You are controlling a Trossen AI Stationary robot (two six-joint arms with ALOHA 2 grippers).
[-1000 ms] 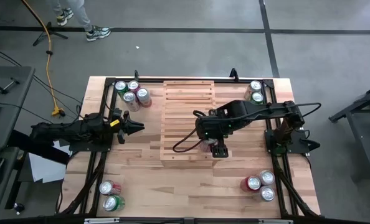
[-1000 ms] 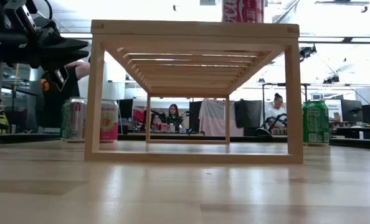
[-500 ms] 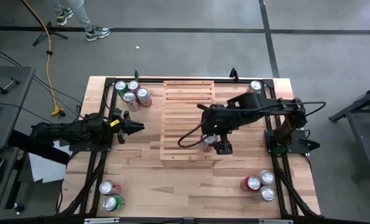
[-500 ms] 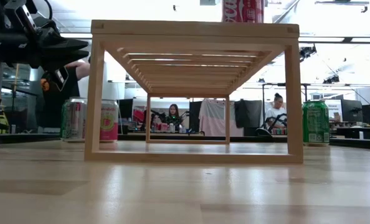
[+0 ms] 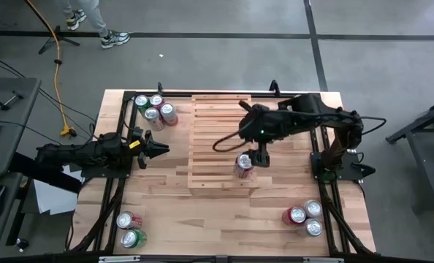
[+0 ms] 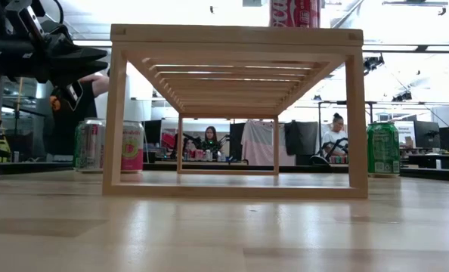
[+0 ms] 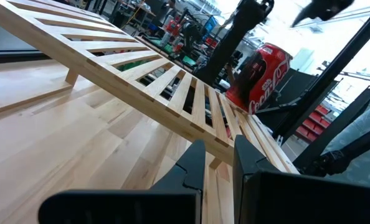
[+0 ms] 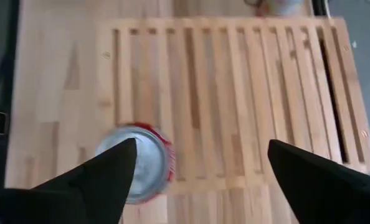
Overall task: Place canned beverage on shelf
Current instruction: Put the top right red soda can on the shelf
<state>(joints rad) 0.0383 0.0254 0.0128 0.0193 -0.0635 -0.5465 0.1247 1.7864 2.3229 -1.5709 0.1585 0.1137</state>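
A red canned beverage (image 5: 244, 164) stands upright on the slatted top of the pale-wood shelf (image 5: 218, 117), near the shelf's near right corner. It also shows in the low view (image 6: 294, 13) and the left wrist view (image 7: 260, 74). My right gripper (image 5: 259, 155) hovers open above and just beside the can, touching nothing. In its wrist view (image 8: 202, 143) the can's top (image 8: 141, 167) lies below, next to one fingertip. My left gripper (image 5: 158, 150) waits shut and level at the table's left, pointing at the shelf.
Groups of cans stand at the table's far left corner (image 5: 153, 109), near left corner (image 5: 129, 228) and near right corner (image 5: 305, 215). The shelf's other slats are bare. In the low view, people sit in the room behind the table.
My right gripper has risen off the red can and drawn back toward the table's far edge, tipping further down. The can, earlier covered by the gripper in the high view, now stands uncovered in the same spot on the shelf.
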